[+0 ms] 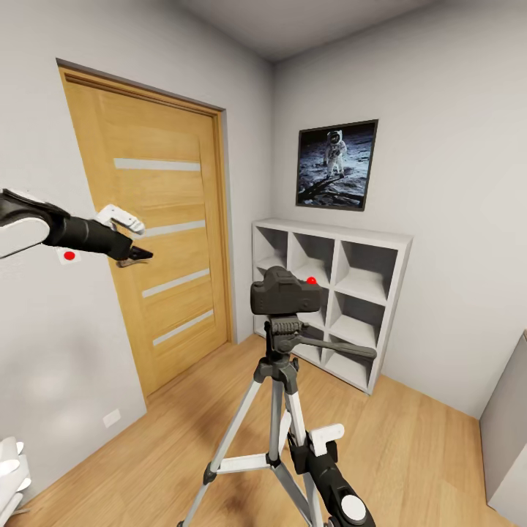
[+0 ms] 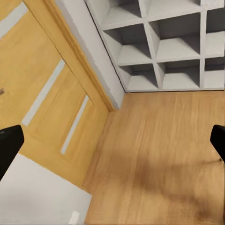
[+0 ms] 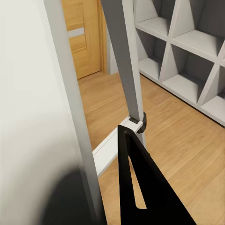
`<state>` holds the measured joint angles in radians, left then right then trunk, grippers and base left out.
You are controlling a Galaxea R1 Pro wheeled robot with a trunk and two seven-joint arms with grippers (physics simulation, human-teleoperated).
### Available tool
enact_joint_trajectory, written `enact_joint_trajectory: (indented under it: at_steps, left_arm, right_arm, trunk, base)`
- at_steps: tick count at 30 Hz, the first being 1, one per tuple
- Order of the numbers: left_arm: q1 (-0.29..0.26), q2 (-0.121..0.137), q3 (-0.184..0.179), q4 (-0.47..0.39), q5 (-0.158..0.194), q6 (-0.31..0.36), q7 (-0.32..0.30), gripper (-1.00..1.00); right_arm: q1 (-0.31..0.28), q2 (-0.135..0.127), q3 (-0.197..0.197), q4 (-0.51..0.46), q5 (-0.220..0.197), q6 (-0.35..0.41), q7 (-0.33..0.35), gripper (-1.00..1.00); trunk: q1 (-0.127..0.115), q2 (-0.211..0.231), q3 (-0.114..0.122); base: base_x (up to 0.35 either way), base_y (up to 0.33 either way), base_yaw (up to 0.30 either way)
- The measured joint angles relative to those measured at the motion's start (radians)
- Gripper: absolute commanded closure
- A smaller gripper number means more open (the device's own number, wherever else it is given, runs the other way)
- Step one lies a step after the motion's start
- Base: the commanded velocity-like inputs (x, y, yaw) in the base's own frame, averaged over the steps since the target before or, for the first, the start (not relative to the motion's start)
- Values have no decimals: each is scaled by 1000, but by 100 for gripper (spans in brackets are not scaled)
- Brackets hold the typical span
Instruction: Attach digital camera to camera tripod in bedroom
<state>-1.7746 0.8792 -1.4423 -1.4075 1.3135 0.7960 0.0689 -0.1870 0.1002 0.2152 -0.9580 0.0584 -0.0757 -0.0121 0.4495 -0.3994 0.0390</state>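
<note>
Centrally in the head view, the digital camera (image 1: 285, 290) is seen seated on the black head of the camera tripod (image 1: 277, 410), its red button uppermost, in front of the white cube shelves (image 1: 333, 293). At left of frame the left gripper (image 1: 137, 255) is held raised before the oak door (image 1: 157, 241); its fingers are spread wide apart, nothing between them. At bottom centre the right gripper (image 3: 140, 187) is found against a tripod leg; its finger state cannot be determined.

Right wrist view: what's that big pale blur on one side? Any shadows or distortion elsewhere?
Right wrist view: the blur is a tripod leg too close to focus. Left wrist view: soft dark shadow on the floor. Head view: wide-angle stretch slants the door; camera is sharp.
</note>
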Motion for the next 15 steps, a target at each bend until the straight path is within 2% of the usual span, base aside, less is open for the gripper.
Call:
enact_joint_trajectory:
  at_steps: [2,3,5,6,8,9,10,11,12,13,14,15]
  left_arm:
    - [0,11,-68,-10,76,-80,76,-100]
    - [1,17,-137,-18,138,-156,142,-100]
    - [1,22,-210,-27,185,-228,198,-100]
    - [1,24,-273,-35,215,-290,236,-100]
    - [1,25,-331,-41,235,-345,262,-100]
    - [1,27,-379,-45,249,-393,278,-100]
    - [1,27,-402,-47,254,-419,284,-100]
    - [1,28,-445,-50,263,-469,293,-100]
    - [1,28,-469,-51,267,-498,296,-100]
    - [1,29,-517,-53,274,-556,301,-100]
    - [1,29,-545,-55,276,-588,303,-100]
    - [1,29,-595,-59,281,-651,306,-100]
  right_arm:
    - [0,0,0,0,0,0,0,100]
    - [0,0,0,0,0,0,-1,100]
    - [0,0,0,0,-1,0,-1,100]
    - [0,0,0,0,-1,0,-1,100]
    - [0,0,0,0,-1,0,-1,100]
    - [0,0,0,0,-1,0,-1,100]
    - [0,0,0,0,-1,0,-1,100]
    - [0,0,0,0,-1,0,-1,100]
    - [0,0,0,0,-1,0,-1,100]
    - [0,0,0,0,-1,0,-1,100]
    - [0,0,0,0,-1,0,-1,100]
    - [0,0,1,0,-1,0,-1,100]
  trunk:
    - [0,0,0]
    - [0,0,0]
    - [0,0,0]
    - [0,0,0]
    - [0,0,0]
    - [0,0,0]
    - [0,0,0]
    - [0,0,0]
    - [0,0,0]
    - [0,0,0]
    - [0,0,0]
    - [0,0,0]
  base:
    - [0,0,0]
    - [0,0,0]
    - [0,0,0]
    - [0,0,0]
    - [0,0,0]
    - [0,0,0]
    - [0,0,0]
    - [0,0,0]
    - [0,0,0]
    - [0,0,0]
    - [0,0,0]
    - [0,0,0]
